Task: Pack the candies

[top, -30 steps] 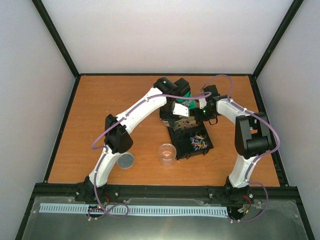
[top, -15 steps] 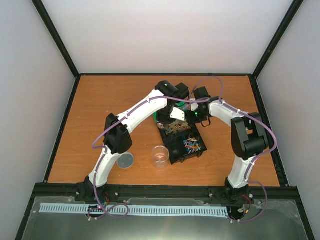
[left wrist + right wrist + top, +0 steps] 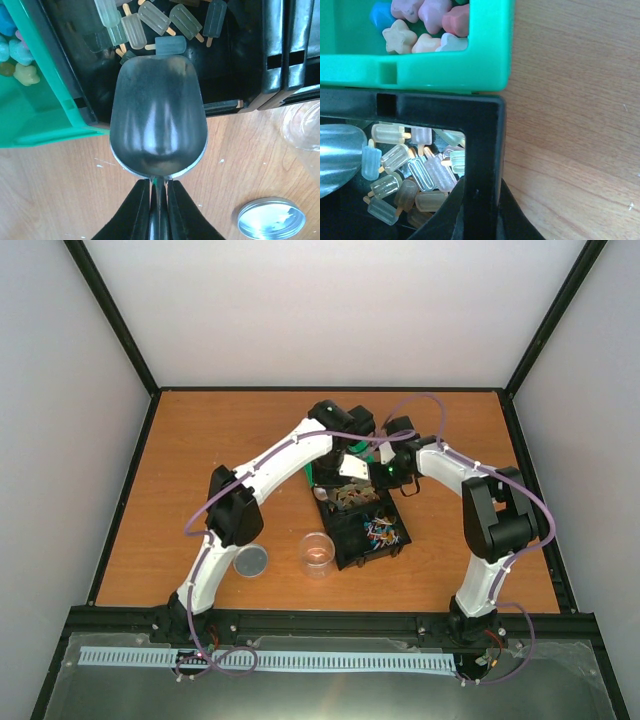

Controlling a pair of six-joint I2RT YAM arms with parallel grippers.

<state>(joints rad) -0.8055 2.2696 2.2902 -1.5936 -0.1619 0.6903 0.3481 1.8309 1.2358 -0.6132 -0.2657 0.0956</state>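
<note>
The handle of a metal scoop point(image 3: 157, 115) is pinched between the narrow-set jaws of the left claw point(image 3: 158, 189), and its bowl is seen to be empty. The scoop's long axis is run straight ahead from that claw, its lip carried over the near wall of a black tray point(image 3: 280, 50) and above a heap of pale ice-lolly-shaped pieces point(image 3: 152, 17), which are the candies wanted. Star-shaped pieces point(image 3: 15, 55) are found ahead and to the left of the claw, in a green bin point(image 3: 45, 120) set against the tray. The scoop's mouth is judged to need only lowering into the black tray before any dig is made. Close by on the claw's right a round lid point(image 3: 270, 218) is laid on the table point(image 3: 60, 190), and a clear cup point(image 3: 305, 125) is stood further ahead on that side. The right claw point(image 3: 479, 192) is clamped on the tray's wall, with the green bin touching the tray just beyond it and the star-shaped pieces past that rim. Since the scoop is carried by the left arm, the fetching is judged to fall to it
</note>
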